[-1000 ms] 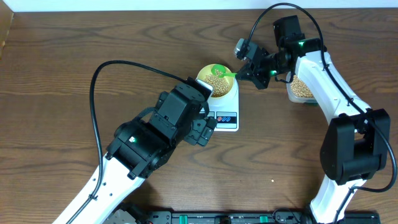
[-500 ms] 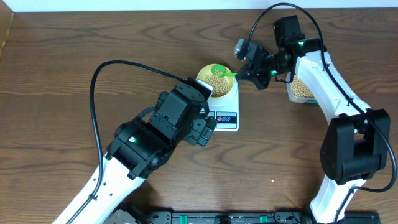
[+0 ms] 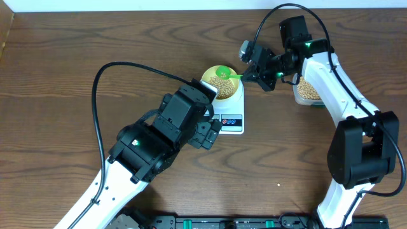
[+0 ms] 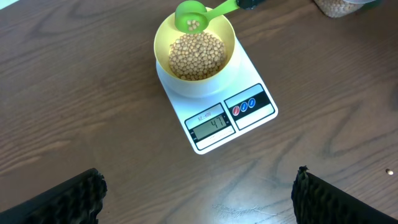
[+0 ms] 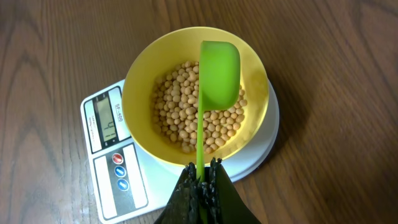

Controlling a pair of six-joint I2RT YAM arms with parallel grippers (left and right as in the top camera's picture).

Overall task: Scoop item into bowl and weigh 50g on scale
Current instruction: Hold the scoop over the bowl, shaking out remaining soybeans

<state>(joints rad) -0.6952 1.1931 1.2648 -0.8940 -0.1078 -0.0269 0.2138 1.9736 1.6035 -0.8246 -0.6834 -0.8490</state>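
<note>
The overhead camera looks straight down on the counter (image 3: 57,76) from far off, taking in the whole work area, with the scale (image 3: 233,122) near mid-frame. The left wrist camera stands back from the scale and tilts down at it between the tips of its own pincer (image 4: 198,180); the display reads upright to it. The right wrist camera sits close, facing down along the scoop (image 5: 219,68) in its pincer (image 5: 200,180) into the bowl (image 5: 140,74). All three views share scale and bowl.
</note>
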